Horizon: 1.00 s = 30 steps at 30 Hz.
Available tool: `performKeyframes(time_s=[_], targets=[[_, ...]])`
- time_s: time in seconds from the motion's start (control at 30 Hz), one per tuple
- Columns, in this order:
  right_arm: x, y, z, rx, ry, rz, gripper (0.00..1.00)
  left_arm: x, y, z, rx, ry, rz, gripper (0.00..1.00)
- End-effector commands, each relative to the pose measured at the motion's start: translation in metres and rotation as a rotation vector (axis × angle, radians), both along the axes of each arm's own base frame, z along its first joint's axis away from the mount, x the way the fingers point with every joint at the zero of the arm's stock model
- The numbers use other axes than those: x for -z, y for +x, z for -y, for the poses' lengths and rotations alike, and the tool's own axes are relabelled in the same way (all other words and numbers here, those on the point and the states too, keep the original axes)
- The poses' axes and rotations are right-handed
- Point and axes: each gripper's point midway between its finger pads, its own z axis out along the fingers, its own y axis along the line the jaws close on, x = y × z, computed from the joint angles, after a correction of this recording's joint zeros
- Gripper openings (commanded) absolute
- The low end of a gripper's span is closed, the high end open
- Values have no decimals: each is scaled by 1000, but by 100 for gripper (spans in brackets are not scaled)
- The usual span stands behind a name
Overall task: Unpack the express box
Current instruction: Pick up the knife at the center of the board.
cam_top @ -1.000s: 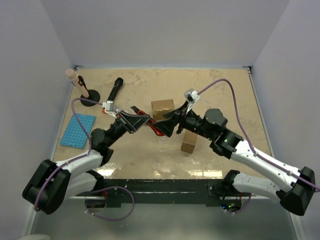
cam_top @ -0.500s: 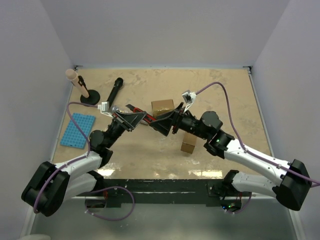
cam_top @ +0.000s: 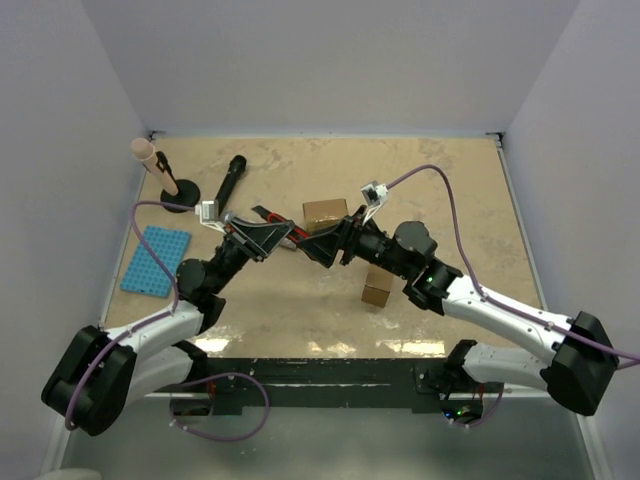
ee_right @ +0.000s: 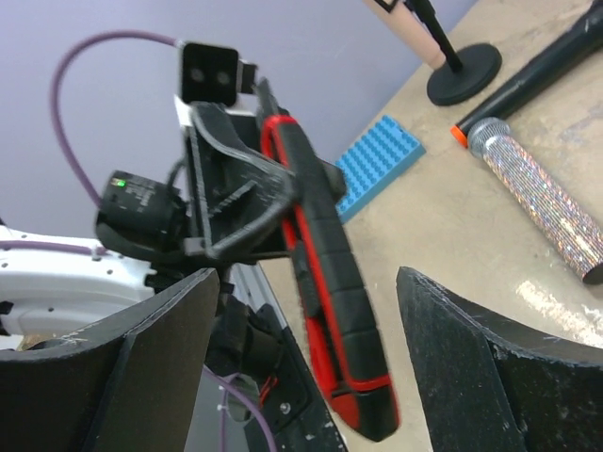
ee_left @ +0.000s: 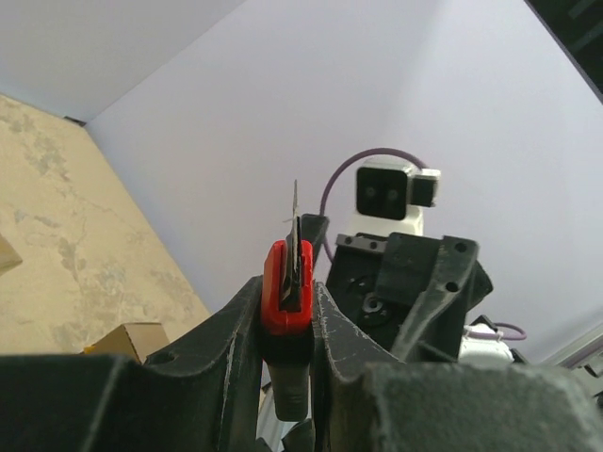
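just in front of the express box (cam_top: 325,212), above the table (cam_top: 450,190), the two pincers meet, and they hide the box's near lower edge in the overhead view. the box itself is a plain brown carton sitting flat on the table; whether its flaps are taped or cut is too small to tell. a smaller brown carton (cam_top: 377,286) stands nearer than the express box and to its right, partly behind the right arm.

left of the express box, the left pincer (ee_left: 290,311) is clamped on a red and black utility knife (ee_left: 287,282). its thin blade shows edge-on, pointing up. in the overhead view most of the knife is lost among the dark fingers.

the right pincer (ee_right: 306,282) stands wide apart, one finger on each side of the knife's handle, with a gap on both sides.

far left of the express box lie a blue studded mat (cam_top: 155,260), a black microphone (cam_top: 230,178) and a small stand (cam_top: 178,200). a brown corner at the left wrist view's lower edge is cut off; which carton it is cannot be told.
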Motion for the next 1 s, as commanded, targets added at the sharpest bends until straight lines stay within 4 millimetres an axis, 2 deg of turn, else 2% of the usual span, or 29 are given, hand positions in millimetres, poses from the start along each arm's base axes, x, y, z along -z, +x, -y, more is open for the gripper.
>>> performKeyframes(time_s=[0.0, 0.07, 0.17, 0.3, 0.4, 0.47, 0.57, 0.6, 0.63, 0.67, 0.73, 0.77, 0.8, 0.83, 0.87, 0.93, 0.97], targets=[[12, -1, -8, -40, -22, -7, 79, -116, -68, -32, 29, -259, 491, 0], [13, -3, -10, -58, -16, -3, 76, -117, -69, -32, 30, -258, 496, 0], [8, -9, -12, -90, 20, 7, 66, -116, -68, -31, 32, -254, 491, 0], [0, -14, -14, -125, 51, 34, 48, -114, -68, -30, 39, -253, 486, 0], [-6, -18, -11, -129, 80, 54, 44, -110, -67, -28, 44, -246, 476, 0], [-7, -20, -12, -139, 82, 62, 37, -108, -67, -26, 50, -240, 468, 0], [-9, -22, -14, -161, 77, 73, 16, -103, -63, -23, 57, -221, 443, 0], [-10, -21, -14, -158, 64, 82, 0, -100, -62, -21, 65, -208, 432, 5], [-10, -21, -14, -155, 52, 83, 0, -99, -63, -19, 74, -198, 427, 12], [-11, -20, -12, -150, 42, 93, 0, -91, -57, -14, 80, -163, 388, 29], [-15, -18, -6, -120, 4, 117, 0, -85, -57, -8, 89, -92, 383, 44], [-16, -17, -3, -104, -14, 122, 0, -65, -42, -1, 75, -6, 303, 58], [-18, -15, 3, -86, -48, 138, 0, -67, -44, -1, 63, 27, 314, 63], [-20, -9, 7, -49, -71, 143, 0, -60, -38, 0, 44, 68, 289, 68], [-20, -8, 11, -30, -94, 145, 0, -34, -25, 3, 29, 148, 180, 80], [-24, -2, 23, 13, -151, 159, 0, -27, -15, -5, -57, 222, 172, 85], [-23, -1, 25, 19, -176, 163, 0, -11, -9, -7, -83, 283, 130, 99]])
